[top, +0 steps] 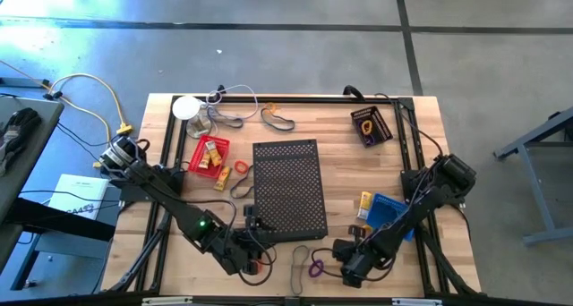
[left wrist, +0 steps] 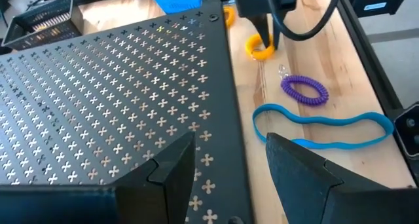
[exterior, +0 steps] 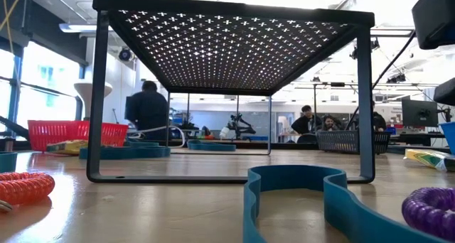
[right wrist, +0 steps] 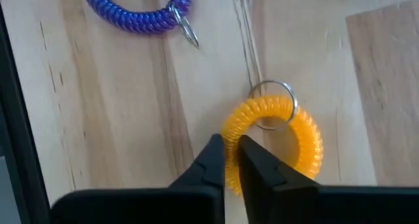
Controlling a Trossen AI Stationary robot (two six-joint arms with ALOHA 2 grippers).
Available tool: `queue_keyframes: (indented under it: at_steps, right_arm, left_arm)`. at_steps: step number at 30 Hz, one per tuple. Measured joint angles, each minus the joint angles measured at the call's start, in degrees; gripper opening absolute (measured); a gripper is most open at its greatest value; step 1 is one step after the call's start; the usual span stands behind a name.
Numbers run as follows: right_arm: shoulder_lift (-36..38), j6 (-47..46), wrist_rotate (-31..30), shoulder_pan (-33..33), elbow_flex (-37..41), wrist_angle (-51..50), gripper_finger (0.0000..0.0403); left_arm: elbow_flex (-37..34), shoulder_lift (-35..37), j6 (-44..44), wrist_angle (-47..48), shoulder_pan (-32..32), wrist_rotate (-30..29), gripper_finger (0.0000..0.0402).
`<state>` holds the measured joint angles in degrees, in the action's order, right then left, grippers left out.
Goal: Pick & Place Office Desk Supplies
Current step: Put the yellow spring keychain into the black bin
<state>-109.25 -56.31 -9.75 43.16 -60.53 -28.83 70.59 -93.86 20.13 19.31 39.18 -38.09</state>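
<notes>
My right gripper [right wrist: 232,165] points down at the table's near right and is shut on a yellow coiled loop [right wrist: 298,132] that carries a metal ring [right wrist: 272,103]. In the left wrist view, this gripper [left wrist: 263,40] stands over the loop [left wrist: 260,50]. A purple coiled loop [left wrist: 304,90] and a thin blue band [left wrist: 321,127] lie flat on the wood beside it. My left gripper [left wrist: 229,165] hangs open over the near corner of the black perforated shelf [top: 286,188], touching nothing. My right gripper pinches the yellow loop's coiled wall [right wrist: 231,142] between its two fingers, one finger [right wrist: 255,164] inside the loop and one outside. The fingers come from above, pointing down. The loop lies flat on the table, its ring on the far side from the fingers.
A red basket [top: 209,154] with small yellow pieces stands left of the shelf, and a blue tray [top: 394,212] right of it. A dark box [top: 370,124] sits at the far right, a white disc [top: 186,107] with cords far left. A red coiled loop [exterior: 25,186] lies near the front.
</notes>
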Motion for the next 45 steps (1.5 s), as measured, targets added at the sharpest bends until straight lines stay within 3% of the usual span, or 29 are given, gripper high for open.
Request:
queue_keyframes:
  at_steps: [6,13,21,26,32,39,45]
  right_arm:
    - [2.2,2.8,-3.1,0.0,-2.1,-3.5,0.0007]
    - [7.1,6.5,-17.3,-1.0,-11.3,-23.8,0.0004]
    - [13.3,6.7,-23.5,-6.8,-15.5,-42.3,0.0004]
    - [17.8,6.4,-30.9,-14.4,-15.6,-52.6,0.0004]
    - [21.8,7.9,-37.2,-25.9,-15.1,-55.2,0.0004]
    - [24.7,15.2,-37.7,-43.4,-7.7,-53.0,0.0004]
    - [25.5,25.2,-33.1,-58.8,3.5,-38.7,0.0004]
  left_arm:
    - [0.0,0.0,-2.2,0.4,0.9,0.5,0.0178]
    - [0.0,0.0,-7.4,0.4,2.2,0.4,0.0178]
    - [0.0,0.0,-12.2,0.4,2.6,0.3,0.0178]
    - [0.0,0.0,-14.5,0.4,2.6,0.3,0.0178]
    - [0.0,0.0,-16.1,0.4,2.3,0.3,0.0178]
    - [0.0,0.0,-17.6,0.5,1.9,0.3,0.0178]
    - [-1.0,0.0,-17.9,0.5,1.0,0.6,0.0178]
